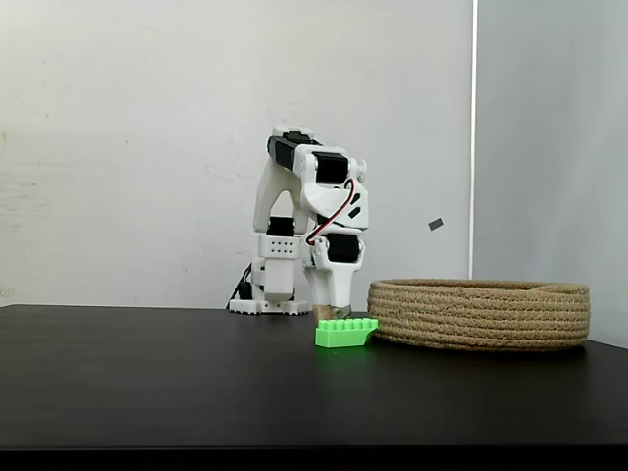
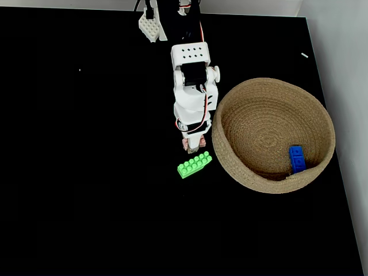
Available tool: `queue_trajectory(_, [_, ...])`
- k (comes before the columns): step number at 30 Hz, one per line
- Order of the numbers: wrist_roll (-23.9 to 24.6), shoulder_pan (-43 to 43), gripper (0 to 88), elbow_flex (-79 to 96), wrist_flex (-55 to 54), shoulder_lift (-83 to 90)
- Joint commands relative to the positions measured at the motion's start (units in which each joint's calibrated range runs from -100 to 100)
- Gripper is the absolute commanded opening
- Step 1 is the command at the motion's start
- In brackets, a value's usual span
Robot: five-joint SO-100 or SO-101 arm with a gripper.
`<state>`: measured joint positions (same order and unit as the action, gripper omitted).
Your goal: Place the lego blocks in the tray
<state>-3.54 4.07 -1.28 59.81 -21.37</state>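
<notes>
Beside basket (image 2: 230, 158): green brick (image 2: 194, 165) lying, blue (image 2: 296, 159) inside
Gripper (image 2: 192, 147): down at table level, slightly open
Risk: we are nudging brick away

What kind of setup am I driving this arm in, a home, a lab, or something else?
Most likely a bare tabletop test bench rather than a lived-in room: a matte black table, a blank white wall behind, and just the rope basket, a green brick and a blue brick laid out.
</notes>
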Motion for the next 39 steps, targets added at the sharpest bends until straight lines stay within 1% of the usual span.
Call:
queue_trajectory(1, [-0.4,0.4,0.0,-2.0,1.4,2.0])
queue_trajectory(4, [-1.9,-0.4,0.0,-1.8,5.4,8.5])
queue_trajectory(8, [-6.1,-1.0,0.0,-3.8,10.8,18.7])
queue_trajectory(12, [-8.8,0.6,0.0,-9.3,11.0,24.0])
queue_trajectory(15, [-10.3,3.6,0.0,-15.9,11.1,23.9])
queue_trajectory(18, [-11.4,8.3,0.0,-20.2,9.4,22.4])
queue_trajectory(24, [-13.5,19.3,0.8,-21.2,1.9,16.8])
queue_trajectory(25, [-13.8,20.6,8.2,-20.7,0.7,15.6])
queue_trajectory(27, [-14.4,22.5,26.1,-19.0,-1.5,13.4])
queue_trajectory(28, [-14.4,23.1,32.0,-18.3,-2.3,12.3])
queue_trajectory(29, [-14.4,23.4,34.7,-17.6,-3.0,11.7])
queue_trajectory(31, [-14.4,23.6,39.2,-16.7,-3.3,10.7])
queue_trajectory(34, [-13.6,22.9,40.0,-16.8,-2.9,11.0])
queue_trajectory(39, [-11.7,17.3,35.9,-16.6,0.2,14.2])
